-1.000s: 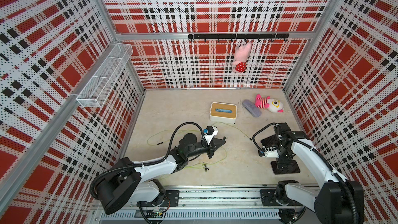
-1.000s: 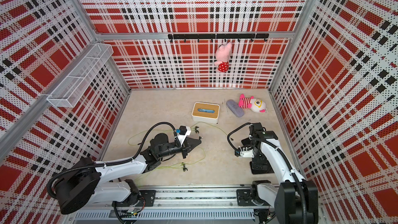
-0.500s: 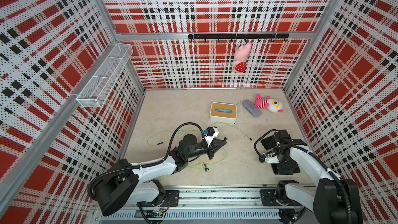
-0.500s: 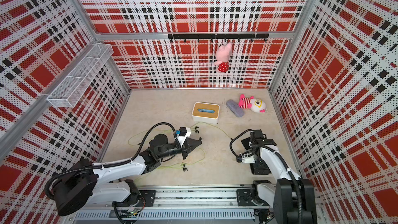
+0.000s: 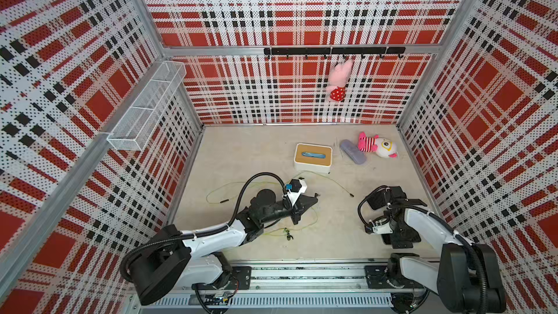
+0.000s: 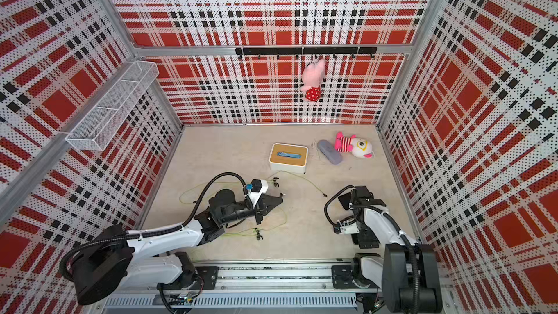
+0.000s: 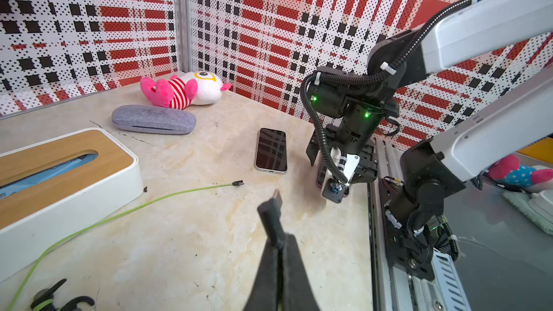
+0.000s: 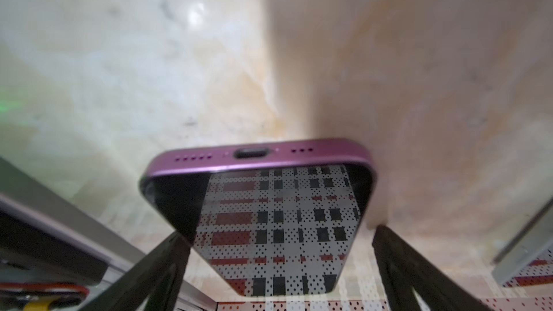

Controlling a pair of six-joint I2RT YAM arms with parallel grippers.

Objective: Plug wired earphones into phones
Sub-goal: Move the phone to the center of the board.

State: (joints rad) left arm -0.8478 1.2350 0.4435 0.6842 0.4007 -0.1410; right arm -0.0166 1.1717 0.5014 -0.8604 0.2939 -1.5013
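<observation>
Your left tool (image 7: 279, 252) is clamped on the dark plug (image 7: 270, 213) of one earphone cable (image 7: 279, 302). Your right tool (image 8: 279, 231) is spread wide, one finger on either side of the purple-edged phone (image 8: 257, 158). The second phone (image 7: 270, 151) lies flat on the desk (image 7: 194, 234), with a loose plug (image 7: 238, 183) near its end.

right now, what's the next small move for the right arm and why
Probably close the right gripper on the purple-edged phone: its jaws stand open on either side of it, and the left gripper holds a plug.
</observation>
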